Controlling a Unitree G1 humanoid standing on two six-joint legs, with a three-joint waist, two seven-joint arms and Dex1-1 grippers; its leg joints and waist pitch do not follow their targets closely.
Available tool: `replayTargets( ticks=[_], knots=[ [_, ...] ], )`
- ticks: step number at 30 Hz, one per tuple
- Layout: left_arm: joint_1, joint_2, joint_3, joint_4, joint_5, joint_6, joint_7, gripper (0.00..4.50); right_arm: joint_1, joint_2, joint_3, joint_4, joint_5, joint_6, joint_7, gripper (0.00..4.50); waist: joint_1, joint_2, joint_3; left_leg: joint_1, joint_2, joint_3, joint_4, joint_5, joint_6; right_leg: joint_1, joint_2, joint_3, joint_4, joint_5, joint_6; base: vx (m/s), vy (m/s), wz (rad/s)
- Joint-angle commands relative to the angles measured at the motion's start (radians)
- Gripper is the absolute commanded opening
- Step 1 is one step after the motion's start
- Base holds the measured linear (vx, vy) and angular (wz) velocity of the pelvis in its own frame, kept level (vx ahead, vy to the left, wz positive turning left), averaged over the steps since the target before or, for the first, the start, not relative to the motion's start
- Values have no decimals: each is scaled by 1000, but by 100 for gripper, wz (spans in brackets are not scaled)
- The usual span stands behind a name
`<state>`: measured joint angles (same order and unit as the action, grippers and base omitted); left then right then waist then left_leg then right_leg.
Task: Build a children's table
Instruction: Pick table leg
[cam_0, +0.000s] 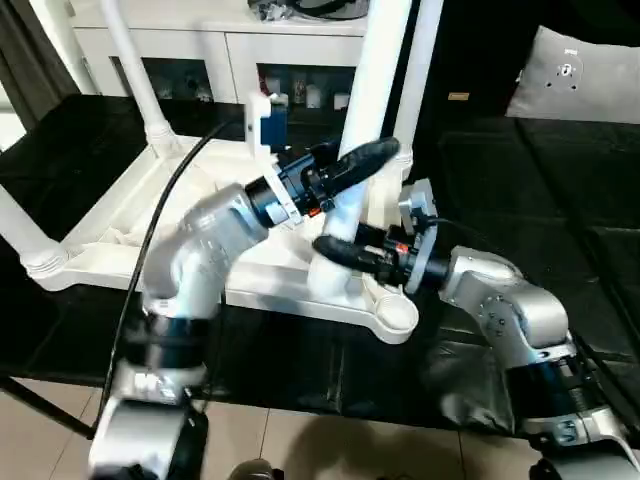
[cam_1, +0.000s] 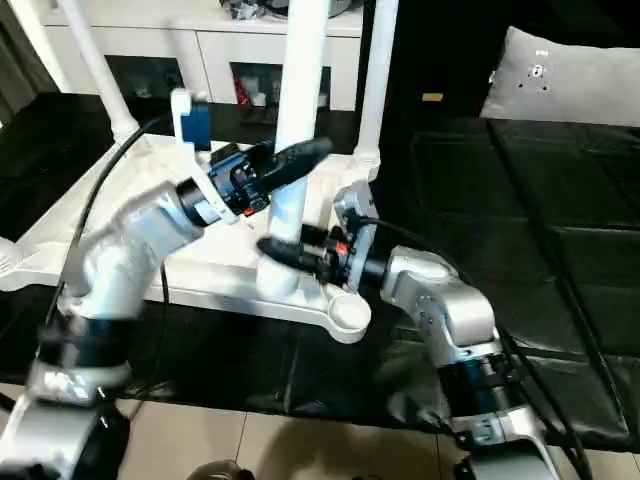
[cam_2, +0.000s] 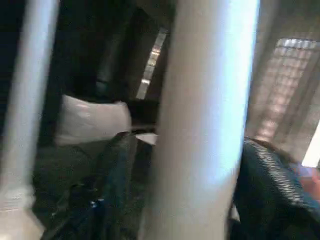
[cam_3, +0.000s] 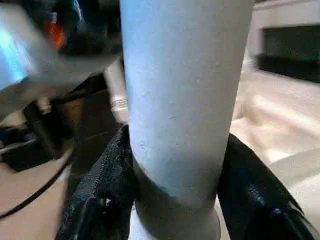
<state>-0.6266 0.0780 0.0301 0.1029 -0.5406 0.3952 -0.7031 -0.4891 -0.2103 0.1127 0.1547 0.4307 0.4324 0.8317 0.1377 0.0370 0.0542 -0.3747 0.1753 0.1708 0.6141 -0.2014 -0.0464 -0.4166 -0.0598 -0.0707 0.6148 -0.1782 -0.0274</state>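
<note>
**Both grippers on the near leg of the upturned table**

While the white table top (cam_0: 130, 235) lies upside down on a black-covered surface (cam_0: 560, 200), three of its legs stand up out of their round corner sockets: one at the far left corner (cam_0: 135, 70), one at the near left corner (cam_0: 20, 235), and one at the far right corner (cam_0: 425, 60). A fourth leg (cam_0: 375, 90) rises from the near side of the top, close to the robot, and it leans a little. Just to the right of its foot, the round socket (cam_0: 395, 312) at the near right corner sits open.

The left gripper (cam_0: 350, 165) reaches in from the left and stands against this fourth leg partway up; in the left wrist view the leg (cam_2: 205, 120) runs between the two black fingers (cam_2: 265, 185), but whether they press on it cannot be told. The right gripper (cam_1: 285, 252) comes in from the right, lower down, near the leg's foot. In the right wrist view its two fingers (cam_3: 105, 195) sit on either side of the leg (cam_3: 180, 100), touching it, so it is grasping the leg.

Behind the table stands a white cabinet (cam_0: 220, 50) with glass doors. A grey cushion (cam_0: 580, 75) lies far right on the dark surface.
</note>
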Motion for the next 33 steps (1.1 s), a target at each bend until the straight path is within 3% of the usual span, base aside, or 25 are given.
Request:
replayTargets(
  ticks=[1,3,6,8,18,26,27,29,31,33],
  knots=[
    [7,-29,-8,-23,78,-94,92,294,-28,25,-14,8,-38,-45,-80,188,-9,-20,-75,3,48,-15,-65,-55,30,66,-83,52,-72,-192,-137,0,0,0],
    [20,-58,-22,-15,166,-200,180,294,-23,58,-6,7,-57,-70,-123,188,-10,-22,-75,2,50,-17,-66,-61,32,66,-84,53,-74,-203,-124,0,0,0],
    [28,-62,-41,-12,215,-227,223,294,-24,79,-6,16,-70,-83,-154,188,-12,-23,-75,3,49,-17,-68,-64,33,66,-83,53,-71,-198,-120,0,0,0],
    [39,-86,-62,2,308,-304,320,276,-31,106,-7,42,-97,-111,-205,188,-16,-24,-75,1,50,-18,-67,-60,33,64,-83,53,-70,-186,-117,0,0,0],
    [57,-162,-110,28,389,-391,420,189,-32,146,2,69,-135,-145,-260,188,-32,-24,-73,1,48,-16,-66,-75,47,67,-84,54,-71,-168,-144,0,0,0],
    [49,-165,-94,57,401,-383,450,180,-32,143,12,70,-149,-127,-264,188,-36,-26,-74,0,47,-16,-65,-69,51,68,-83,53,-69,-156,-152,0,0,0],
    [48,-161,-86,62,393,-375,450,180,-33,147,4,72,-137,-118,-259,244,-36,-24,-75,1,48,-17,-65,-65,55,67,-84,53,-67,-143,-160,0,0,0],
    [42,-154,-72,67,376,-365,440,180,-34,143,-2,73,-133,-135,-246,258,-37,-25,-74,1,47,-16,-65,-73,56,67,-83,53,-68,-147,-163,0,0,0],
    [26,-148,-41,69,327,-330,419,180,-28,132,-16,54,-102,-138,-204,268,-36,-24,-74,2,47,-15,-64,-77,55,67,-84,53,-68,-150,-168,0,0,0],
    [-10,-121,-6,67,254,-268,365,179,-2,78,-43,-8,-24,-93,-103,279,-33,-26,-74,2,46,-15,-63,-74,64,70,-84,53,-67,-144,-177,0,0,0]
  ],
)
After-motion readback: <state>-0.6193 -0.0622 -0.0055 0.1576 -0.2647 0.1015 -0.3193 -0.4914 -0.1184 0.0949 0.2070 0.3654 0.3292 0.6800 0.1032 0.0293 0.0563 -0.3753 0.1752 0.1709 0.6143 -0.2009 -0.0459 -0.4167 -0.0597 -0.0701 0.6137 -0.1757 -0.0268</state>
